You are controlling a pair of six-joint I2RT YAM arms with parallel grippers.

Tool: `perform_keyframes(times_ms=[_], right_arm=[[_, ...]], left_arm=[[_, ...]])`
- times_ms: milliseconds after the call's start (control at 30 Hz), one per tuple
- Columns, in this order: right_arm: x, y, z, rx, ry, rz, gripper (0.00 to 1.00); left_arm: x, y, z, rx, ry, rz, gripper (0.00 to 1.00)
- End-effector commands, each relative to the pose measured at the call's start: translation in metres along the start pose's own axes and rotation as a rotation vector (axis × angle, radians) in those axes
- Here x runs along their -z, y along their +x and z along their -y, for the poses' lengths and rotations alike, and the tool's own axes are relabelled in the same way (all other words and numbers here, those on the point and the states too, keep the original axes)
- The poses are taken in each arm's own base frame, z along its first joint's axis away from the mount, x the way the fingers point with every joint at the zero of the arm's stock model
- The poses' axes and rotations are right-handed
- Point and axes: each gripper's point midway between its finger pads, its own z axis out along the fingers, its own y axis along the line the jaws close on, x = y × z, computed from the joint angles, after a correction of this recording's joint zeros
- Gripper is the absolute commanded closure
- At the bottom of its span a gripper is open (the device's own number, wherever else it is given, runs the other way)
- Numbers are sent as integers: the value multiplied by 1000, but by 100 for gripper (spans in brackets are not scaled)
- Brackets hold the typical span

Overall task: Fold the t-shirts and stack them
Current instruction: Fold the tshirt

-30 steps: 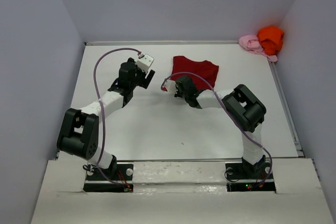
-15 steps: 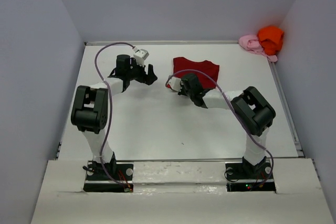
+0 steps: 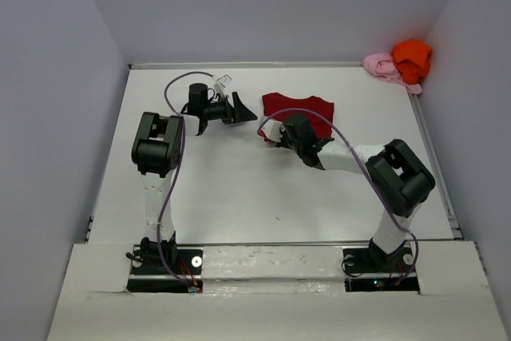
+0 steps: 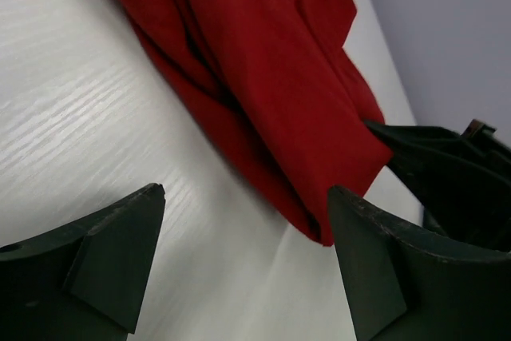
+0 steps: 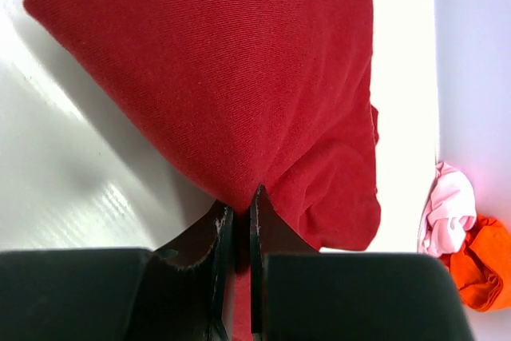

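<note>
1. Dark red t-shirt: lies mostly smooth and spread out, its near-left edge lifted, on the far middle of the white bench, between the two arms.
2. Right pincer: sits at the shirt's near-left edge, its fingers drawn almost together and clamped on a fold of the dark red cloth. In the right wrist view the cloth rises from the pinch point in a taut cone and spreads away from the fingers.
3. Left pincer: fingers spread wide apart, holding nothing, just left of the shirt and pointing toward it. In the left wrist view both finger tips hang over bare bench. The shirt runs diagonally ahead of them, its nearest folded corner just beside the right-hand finger. Whether they touch cannot be told.
4. Orange t-shirt and pale pink t-shirt: bunched together in the far right corner of the bench, the orange one partly on the pink one. Both lie well apart from either pincer. The right wrist view shows them beyond the red cloth, pink above orange.
</note>
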Motion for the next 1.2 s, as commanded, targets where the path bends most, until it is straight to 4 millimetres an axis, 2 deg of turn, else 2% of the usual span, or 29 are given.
perform_keyframes(times_ms=[0,200,300,533,833,1167], right_arm=[[17,-10,26,-47,78,34,100],[23,-13,35,-57,99,42,100],[23,-17,38,-60,102,51,100],[22,-19,37,-68,96,56,100],[23,-17,39,-75,109,46,100],[23,-19,41,-64,112,50,100]], left_arm=[[-5,-30,37,94,200,30,9],[-14,-29,26,207,189,27,8],[-17,-20,29,256,170,-2,8],[-28,-19,38,245,132,-1,8],[-56,13,67,283,158,-82,8],[-55,33,70,280,125,-123,8]])
